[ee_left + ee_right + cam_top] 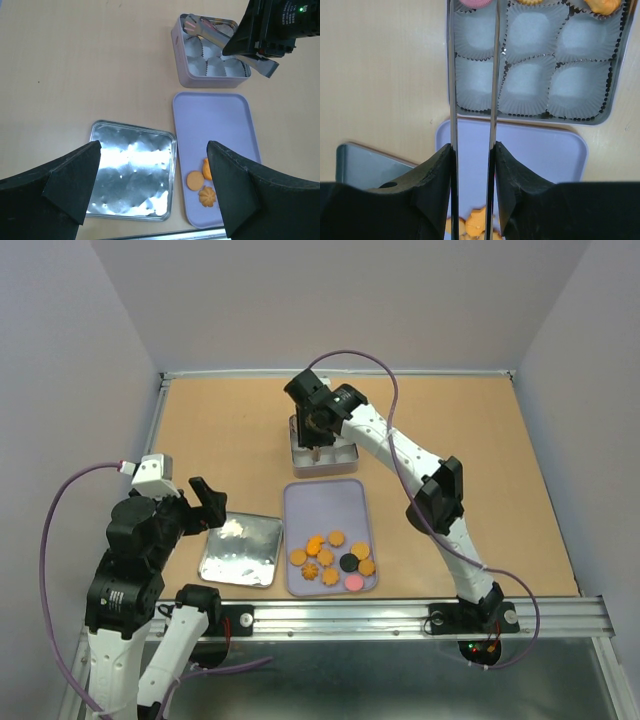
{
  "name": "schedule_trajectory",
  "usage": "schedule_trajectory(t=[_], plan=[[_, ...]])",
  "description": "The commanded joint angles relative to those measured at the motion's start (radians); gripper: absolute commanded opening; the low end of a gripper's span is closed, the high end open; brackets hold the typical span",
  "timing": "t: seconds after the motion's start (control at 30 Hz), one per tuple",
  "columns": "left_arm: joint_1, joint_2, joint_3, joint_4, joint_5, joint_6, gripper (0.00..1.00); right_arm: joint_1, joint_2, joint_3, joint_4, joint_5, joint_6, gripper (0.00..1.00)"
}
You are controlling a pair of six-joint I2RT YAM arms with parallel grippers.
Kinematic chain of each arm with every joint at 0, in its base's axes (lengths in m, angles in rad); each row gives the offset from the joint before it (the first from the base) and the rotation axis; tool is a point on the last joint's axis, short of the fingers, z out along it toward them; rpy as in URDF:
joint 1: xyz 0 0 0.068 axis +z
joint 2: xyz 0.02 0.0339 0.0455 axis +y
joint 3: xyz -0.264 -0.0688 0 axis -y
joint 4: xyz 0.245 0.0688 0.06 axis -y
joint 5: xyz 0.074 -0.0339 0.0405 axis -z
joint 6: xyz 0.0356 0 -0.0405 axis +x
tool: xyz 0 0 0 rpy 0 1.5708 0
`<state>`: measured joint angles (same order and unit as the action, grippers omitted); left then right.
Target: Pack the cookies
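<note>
Cookies [330,558]: about ten, mostly orange with one black and one pink, grouped at the 6 o'clock end of the lavender tray [325,502]. Tin [200,80], at 12 o'clock from the tray, is lined with paper cups [532,32]; a pink cookie [475,2] and orange pieces sit in its far row. Lid [240,552] lies at the tray's 9 o'clock. Right gripper [472,150] is clamped on metal tongs [452,75], whose arms straddle the pink cookie. Left gripper [154,147] hangs over the lid, jaws wide apart, holding nothing.
</note>
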<state>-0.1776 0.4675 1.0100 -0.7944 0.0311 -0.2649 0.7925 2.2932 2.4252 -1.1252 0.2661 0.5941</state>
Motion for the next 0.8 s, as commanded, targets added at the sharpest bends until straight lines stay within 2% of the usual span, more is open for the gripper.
schedule_trajectory(t=[0.0,0.17,0.4,0.6,0.77], plan=[[-0.006,-0.003,0.022,0.035,-0.023,0.026,0.99,-0.03,0.0,0.08,0.085,-0.011,-0.013,0.41],[-0.007,-0.009,0.016,0.041,-0.023,0.027,0.99,-0.047,0.028,0.089,0.114,-0.036,-0.014,0.42],[-0.006,-0.017,0.001,0.055,-0.014,0.035,0.99,-0.052,0.046,0.095,0.131,-0.064,-0.024,0.55],[-0.008,-0.015,-0.001,0.06,0.01,0.047,0.99,-0.052,0.037,0.086,0.137,-0.08,-0.025,0.56],[-0.007,-0.024,-0.001,0.058,0.035,0.052,0.99,-0.052,-0.046,0.031,0.137,-0.059,-0.027,0.56]])
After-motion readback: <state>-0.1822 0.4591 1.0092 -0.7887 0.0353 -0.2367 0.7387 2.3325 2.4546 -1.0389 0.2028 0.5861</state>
